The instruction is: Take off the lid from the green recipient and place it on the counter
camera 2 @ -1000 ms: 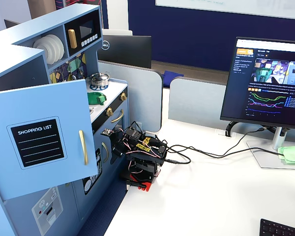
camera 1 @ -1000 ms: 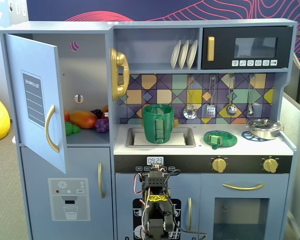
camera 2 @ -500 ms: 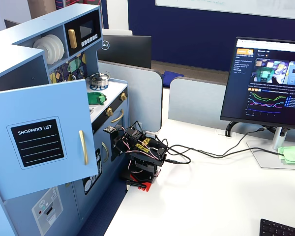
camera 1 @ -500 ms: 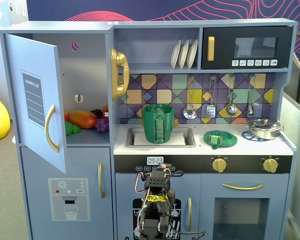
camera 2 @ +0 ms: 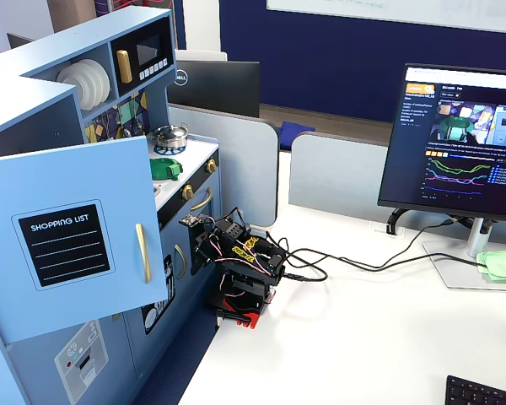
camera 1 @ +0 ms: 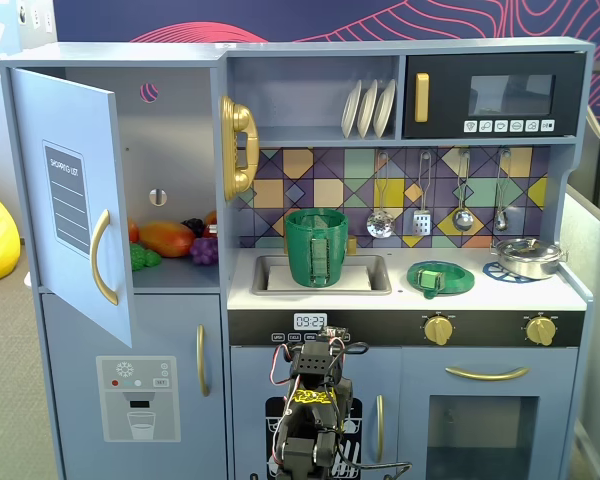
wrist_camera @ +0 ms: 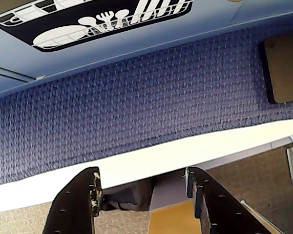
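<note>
In the sink [camera 1: 378, 283] of the toy kitchen [camera 1: 500, 340], the green pot [camera 1: 317, 246] is seen standing upright, with no lid on top. The lid [camera 1: 440, 277] is found lying flat on the counter [camera 1: 560, 293] at about 3 o'clock from the pot, well apart from it, and a small handle block is stuck on its middle. In the side fixed view the lid [camera 2: 165, 168] is only partly shown past the open door [camera 2: 67, 236], so not much detail there.

A steel pan [camera 1: 528, 256] is parked on the blue burner at 3 o'clock from the lid. Ladles and a spatula are hung on the tiled wall above, and white plates [camera 1: 369, 108] are racked at 12 o'clock from the pot. Toy fruit [camera 1: 166, 238] is piled in the open cupboard at 9 o'clock.

The arm [camera 2: 240, 270] is folded low on the white desk [camera 2: 388, 337], right against the kitchen front, way below counter level. In the wrist view the gripper [wrist_camera: 142, 184] is shown spread fairly wide with nothing held between its dark fingers [wrist_camera: 78, 204]; blue carpet and the desk edge are seen through the gap. A monitor [camera 2: 464, 143] is lit up at 3 o'clock from the arm.
</note>
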`<state>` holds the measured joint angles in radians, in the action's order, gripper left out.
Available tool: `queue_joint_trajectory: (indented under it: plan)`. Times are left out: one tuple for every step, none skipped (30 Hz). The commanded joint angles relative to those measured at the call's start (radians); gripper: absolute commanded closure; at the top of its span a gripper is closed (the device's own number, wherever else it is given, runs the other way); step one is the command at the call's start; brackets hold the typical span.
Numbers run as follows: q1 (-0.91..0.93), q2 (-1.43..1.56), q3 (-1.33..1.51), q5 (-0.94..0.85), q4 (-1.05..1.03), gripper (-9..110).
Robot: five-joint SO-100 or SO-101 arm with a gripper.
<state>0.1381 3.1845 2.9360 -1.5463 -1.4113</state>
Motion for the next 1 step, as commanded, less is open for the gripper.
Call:
queue_joint_trajectory:
  plan:
    - [0.018, -0.006, 0.061, 0.034, -0.121, 88]
